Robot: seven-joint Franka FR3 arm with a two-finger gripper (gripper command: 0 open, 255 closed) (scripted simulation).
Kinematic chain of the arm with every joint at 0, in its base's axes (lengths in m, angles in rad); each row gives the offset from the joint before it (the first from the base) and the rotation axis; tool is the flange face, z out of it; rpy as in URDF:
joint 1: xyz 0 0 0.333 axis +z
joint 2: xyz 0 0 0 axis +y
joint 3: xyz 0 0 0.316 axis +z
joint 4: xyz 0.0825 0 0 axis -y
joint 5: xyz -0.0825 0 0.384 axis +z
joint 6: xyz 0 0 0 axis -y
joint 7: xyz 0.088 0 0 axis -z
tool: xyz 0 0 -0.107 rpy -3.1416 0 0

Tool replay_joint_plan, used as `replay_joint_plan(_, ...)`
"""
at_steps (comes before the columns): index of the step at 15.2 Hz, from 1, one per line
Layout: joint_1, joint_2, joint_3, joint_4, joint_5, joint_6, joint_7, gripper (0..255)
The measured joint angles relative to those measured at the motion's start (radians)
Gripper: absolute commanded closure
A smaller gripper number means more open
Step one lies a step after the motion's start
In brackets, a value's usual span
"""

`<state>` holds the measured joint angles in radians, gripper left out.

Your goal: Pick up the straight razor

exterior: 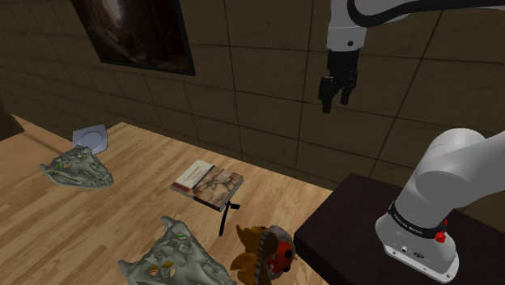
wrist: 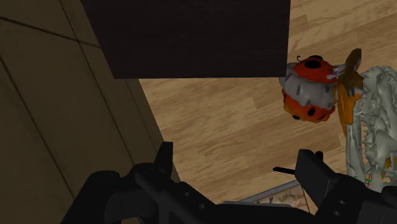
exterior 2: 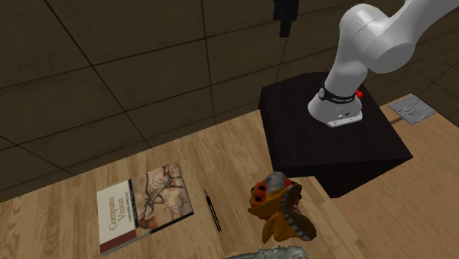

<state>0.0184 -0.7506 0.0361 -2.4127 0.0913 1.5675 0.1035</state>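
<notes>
The all-black two-finger gripper hangs high in the shoulder view's upper right, its fingers apart and holding nothing. The slim black straight razor lies flat on the light wooden table at lower centre, just beside a picture-covered book. It is far below and left of the gripper, and its long axis runs nearly up-and-down in the frame.

Slim black straight razor flat on wooden surface, beside book.
</notes>
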Motion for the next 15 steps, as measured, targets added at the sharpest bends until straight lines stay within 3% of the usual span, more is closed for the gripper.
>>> replay_joint_plan(4, 0.000, -0.007, 0.045, -0.053, 0.032, 0.059, 0.075, 0)
replay_joint_plan(8, 0.007, -0.006, 0.138, -0.132, 0.098, 0.165, 0.223, 0)
replay_joint_plan(15, 0.006, 0.139, 0.328, -0.180, 0.197, 0.410, 0.495, 0)
